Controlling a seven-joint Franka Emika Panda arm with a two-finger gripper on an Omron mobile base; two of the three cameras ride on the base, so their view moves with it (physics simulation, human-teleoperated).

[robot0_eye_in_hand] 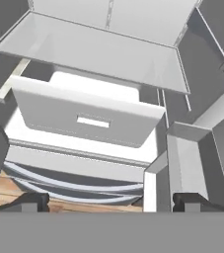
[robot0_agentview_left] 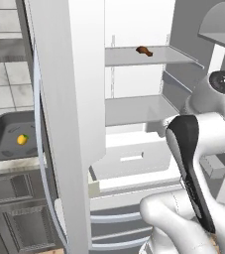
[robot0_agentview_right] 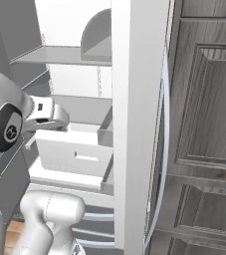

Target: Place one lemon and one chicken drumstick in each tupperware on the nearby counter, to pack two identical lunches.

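Fridge: it stands open in front of the robot, white inside, with its doors (robot0_agentview_left: 69, 124) swung out to both sides
Top shelf (robot0_agentview_left: 148, 55): a flat grey shelf high up in the fridge
Drumstick (robot0_agentview_left: 144, 50): a small brown piece lying on the top shelf, near its back edge
Lower shelf (robot0_eye_in_hand: 98, 49): a flat grey shelf under the top one, seen from above in the hand view
Drawer (robot0_eye_in_hand: 84, 116): a white box with a slot handle, under the lower shelf, pulled a little way out
Door bins (robot0_eye_in_hand: 185, 163): grey boxes on the inside of the right door, next to the drawer
Gripper (robot0_eye_in_hand: 114, 201): its two dark tips stand wide apart, with nothing between them; it points down at the drawer and the fridge's bottom
Arm (robot0_agentview_left: 191, 163): white with a dark part, bent in front of the fridge, low on the right in the left base view
Tupperware (robot0_agentview_left: 15, 136): a dark grey tray on the counter, left of the fridge door
Lemon (robot0_agentview_left: 22, 139): small and yellow, lying inside the tray
Counter (robot0_agentview_left: 5, 163): pale stone, under the tray, with dark cabinets below
Floor (robot0_eye_in_hand: 15, 190): brown wood, showing under the fridge
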